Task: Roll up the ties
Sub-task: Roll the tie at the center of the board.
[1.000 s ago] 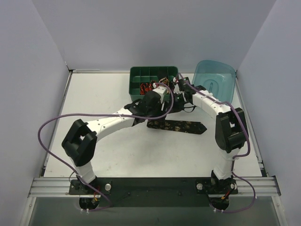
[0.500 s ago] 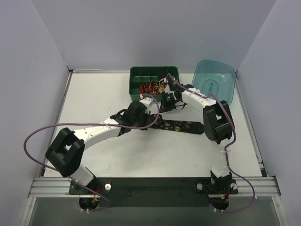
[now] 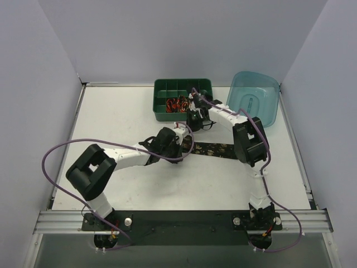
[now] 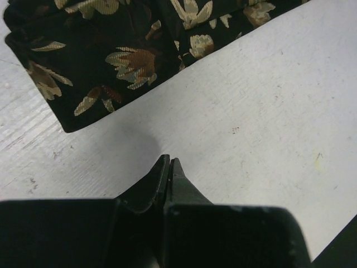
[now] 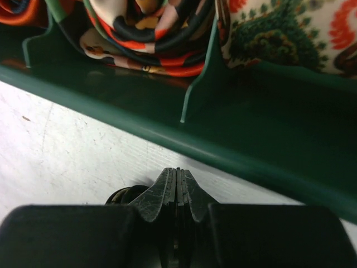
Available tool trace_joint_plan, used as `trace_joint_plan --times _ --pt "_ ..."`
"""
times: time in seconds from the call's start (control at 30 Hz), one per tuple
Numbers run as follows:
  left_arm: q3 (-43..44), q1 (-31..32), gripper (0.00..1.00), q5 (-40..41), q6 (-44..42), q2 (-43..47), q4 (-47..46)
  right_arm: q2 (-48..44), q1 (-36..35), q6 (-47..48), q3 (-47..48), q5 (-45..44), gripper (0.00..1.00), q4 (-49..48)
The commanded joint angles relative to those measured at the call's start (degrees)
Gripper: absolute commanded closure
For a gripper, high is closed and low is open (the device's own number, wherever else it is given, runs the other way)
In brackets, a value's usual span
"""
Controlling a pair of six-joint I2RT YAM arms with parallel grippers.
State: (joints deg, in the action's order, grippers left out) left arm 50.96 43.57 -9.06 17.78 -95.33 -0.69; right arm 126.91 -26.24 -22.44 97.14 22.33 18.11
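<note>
Left pincer (image 4: 169, 161) closed tight on nothing, tips low over the bare counter (image 4: 268, 111), just short of the blunt end of the long black tie (image 4: 111, 56) with gold leaves; left arm bent at the elbow, reaching in toward the middle. Right pincer (image 5: 177, 170) likewise closed and empty, facing the near wall of the green tray (image 5: 251, 139), rolled ties (image 5: 156, 28) in its compartments; right arm doubled back, forearm toward the tray.

Setting: robotics lab test cell. Evidence:
- White table (image 3: 111, 111) boxed in on three sides by plain pale wall panels (image 3: 184, 39).
- Aluminium extrusion rail (image 3: 184, 221) along the near edge.
- Left arm (image 3: 128, 155) and right arm (image 3: 245, 139) are mounted there.
- Purple cables (image 3: 46, 167) loop loose.
</note>
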Motion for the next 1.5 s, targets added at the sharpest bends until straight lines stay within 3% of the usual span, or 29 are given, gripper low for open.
trace_joint_plan --times 0.0,0.67,1.47 --pt "3.7 0.5 1.00 -2.1 -1.4 -3.4 -3.8 0.9 -0.9 -0.2 1.7 -1.7 1.00 2.4" --pt "8.9 1.0 1.00 4.8 -1.0 -12.1 -4.2 0.6 -2.8 2.7 -0.9 1.1 1.00 7.7" --pt "8.3 1.0 1.00 8.4 0.2 -11.2 -3.8 -0.8 -4.2 5.4 -1.3 1.3 1.00 13.4"
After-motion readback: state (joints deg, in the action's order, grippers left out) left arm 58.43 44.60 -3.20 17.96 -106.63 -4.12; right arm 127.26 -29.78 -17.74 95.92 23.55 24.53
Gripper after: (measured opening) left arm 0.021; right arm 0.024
